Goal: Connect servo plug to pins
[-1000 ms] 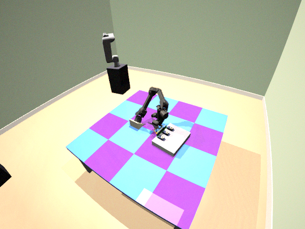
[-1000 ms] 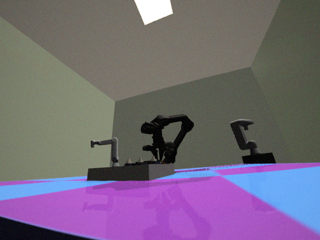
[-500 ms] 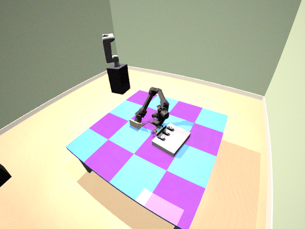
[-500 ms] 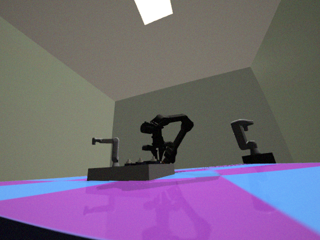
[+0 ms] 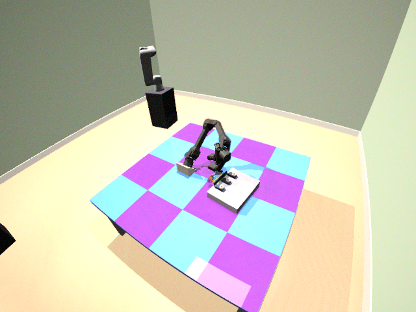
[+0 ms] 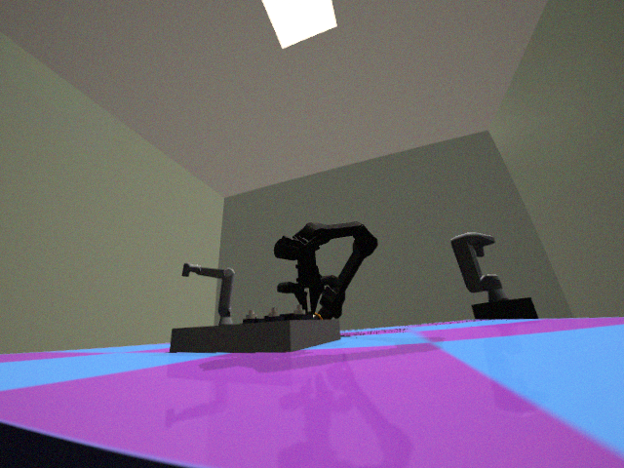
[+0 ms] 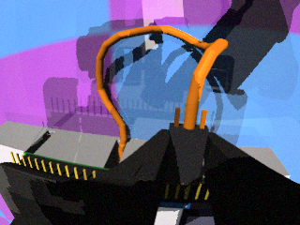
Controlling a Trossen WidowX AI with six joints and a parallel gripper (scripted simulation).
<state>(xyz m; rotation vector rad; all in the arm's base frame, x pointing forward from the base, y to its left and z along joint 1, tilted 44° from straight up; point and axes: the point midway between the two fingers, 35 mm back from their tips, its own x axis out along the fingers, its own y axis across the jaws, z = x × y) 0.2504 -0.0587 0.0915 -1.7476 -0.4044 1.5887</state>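
Note:
My gripper (image 5: pixel 219 170) (image 6: pixel 312 311) (image 7: pixel 186 139) is shut on the dark flat plug (image 7: pixel 188 145). The orange wire (image 7: pixel 192 100) leaves the plug's far end and loops left and down to the holder's edge. The pale block-shaped holder (image 5: pixel 243 191) (image 6: pixel 226 339) (image 7: pixel 89 152) carries three dark servos with pale horns. The pin row (image 7: pixel 52 167) shows gold at the left. More pins (image 7: pixel 187 191) show just beyond the plug's lower end, beside a short blue strip (image 7: pixel 176 205). Whether the plug touches them cannot be told. The dot is not readable, and the fingers hide part of the row.
A beige panel (image 5: pixel 184 168) stands on the checkered table beside my arm's base. My arm's dark base part (image 7: pixel 255 39) shows at the top right of the wrist view. Another grey arm (image 5: pixel 146 68) (image 6: pixel 473 261) stands on a black pedestal away from the table.

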